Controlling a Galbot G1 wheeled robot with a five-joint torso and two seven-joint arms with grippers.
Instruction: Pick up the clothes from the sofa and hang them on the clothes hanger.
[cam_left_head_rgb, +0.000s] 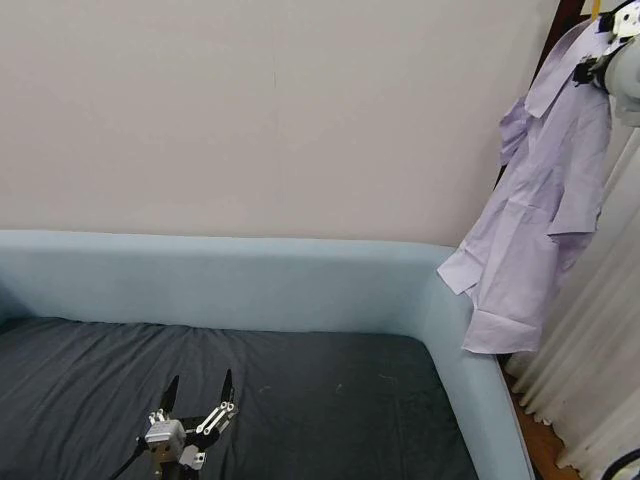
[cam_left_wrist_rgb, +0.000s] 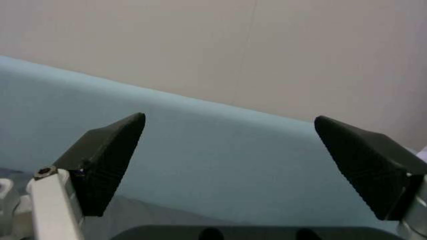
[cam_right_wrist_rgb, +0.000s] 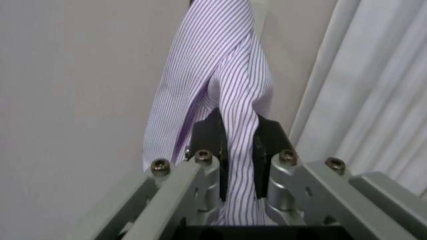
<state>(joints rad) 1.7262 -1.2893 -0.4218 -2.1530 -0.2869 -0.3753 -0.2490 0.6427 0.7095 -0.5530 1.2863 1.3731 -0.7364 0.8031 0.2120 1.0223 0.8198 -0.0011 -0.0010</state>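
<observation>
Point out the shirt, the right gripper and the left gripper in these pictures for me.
shirt (cam_left_head_rgb: 545, 225), head view, middle of the hanging fabric.
right gripper (cam_right_wrist_rgb: 235, 131), right wrist view, between its pads, shut on the shirt.
left gripper (cam_left_head_rgb: 200, 388), head view, midway between its open fingertips.

left gripper (cam_left_head_rgb: 200, 385) low, fingers spread | right gripper (cam_right_wrist_rgb: 238, 120) raised high, fingers clamped on shirt (cam_right_wrist_rgb: 220, 60)

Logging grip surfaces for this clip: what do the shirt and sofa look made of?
Shirt: thin woven cloth, likely cotton or a blend; fine purple-white stripes, soft folds where the right gripper pinches it. Sofa backrest: smooth, matte pale-blue upholstery fabric. Seat cushion: dark grey cloth, faintly wrinkled; fibre unclear. Left gripper hangs open above it.
</observation>
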